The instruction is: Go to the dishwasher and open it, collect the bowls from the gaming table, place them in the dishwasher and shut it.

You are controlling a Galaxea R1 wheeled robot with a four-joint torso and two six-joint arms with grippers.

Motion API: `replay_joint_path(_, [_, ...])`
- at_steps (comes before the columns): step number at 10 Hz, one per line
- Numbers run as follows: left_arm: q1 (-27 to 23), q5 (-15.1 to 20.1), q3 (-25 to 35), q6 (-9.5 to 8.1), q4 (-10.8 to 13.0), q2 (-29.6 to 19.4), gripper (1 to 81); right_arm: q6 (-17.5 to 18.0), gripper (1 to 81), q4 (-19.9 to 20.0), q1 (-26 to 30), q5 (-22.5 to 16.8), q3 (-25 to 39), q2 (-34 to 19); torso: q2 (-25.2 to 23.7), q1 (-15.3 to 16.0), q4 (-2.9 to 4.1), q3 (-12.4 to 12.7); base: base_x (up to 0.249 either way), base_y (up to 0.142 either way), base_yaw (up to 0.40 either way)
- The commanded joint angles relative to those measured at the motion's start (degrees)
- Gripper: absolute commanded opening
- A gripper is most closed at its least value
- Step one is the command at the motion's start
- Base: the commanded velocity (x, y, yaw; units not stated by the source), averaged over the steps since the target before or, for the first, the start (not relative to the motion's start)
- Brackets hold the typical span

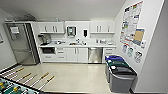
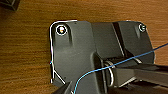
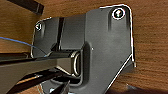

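Left wrist: the dark plate (image 2: 75,60) with round fittings at its corners faces the camera, the jointed bar (image 2: 140,75) running off toward 3 o'clock.
Left wrist cable: a thin blue cable (image 2: 117,63) crosses plate and bar, rising toward 2 o'clock.
Right wrist: the dark plate (image 3: 105,50) again, its jointed bar (image 3: 30,66) leaving toward 9 o'clock.
Fingers: not discernible on either arm.

Back wall: white cupboards (image 1: 75,54) and a bench (image 1: 82,45)
Dishwasher (image 1: 95,55): shiny, shut, under the bench
Bins (image 1: 120,73): by the right wall
Gaming table (image 1: 15,86): near corner, rods sticking out
Posters (image 1: 132,25): on the right wall
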Motion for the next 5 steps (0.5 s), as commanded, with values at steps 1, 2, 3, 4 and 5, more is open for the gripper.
replay_joint_path(1, [-3.3, 3.1, 0.3, 0.46, -0.3, -1.1, 81.1, 0.0, 81.1, -0.2, 3.2, -3.3, 0.1, -1.3, 0.0, 0.0, 0.0, 0.0, 0.258, 0.0, 0.0])
replay_joint_path(2, [-3.3, 3.0, 0.2, 0.46, -0.3, -1.1, 81.1, 0.0, 81.1, -0.2, 3.3, -3.3, 0.1, -1.2, 0.0, 0.0, 0.0, 0.0, 0.258, 0.0, 0.0])
replay_joint_path(3, [-3.3, 3.1, 0.3, 0.38, -0.3, -1.2, 81.1, 0.0, 81.1, -0.2, 3.3, -3.2, 0.1, -1.2, 0.0, 0.0, 0.0, 0.0, 0.259, 0.0, 0.0])
replay_joint_path(4, [-3.3, 3.1, 0.3, 0.38, -0.3, -1.2, 81.1, 0.0, 81.1, -0.3, 3.4, -3.3, 0.2, -1.2, 0.0, 0.0, 0.0, 0.0, 0.259, 0.0, 0.0])
replay_joint_path(5, [-3.3, 3.0, 0.2, 0.38, -0.3, -1.3, 81.1, 0.0, 81.1, -0.3, 3.5, -3.2, 0.2, -1.0, 0.0, 0.0, 0.0, 0.0, 0.262, 0.0, 0.0])
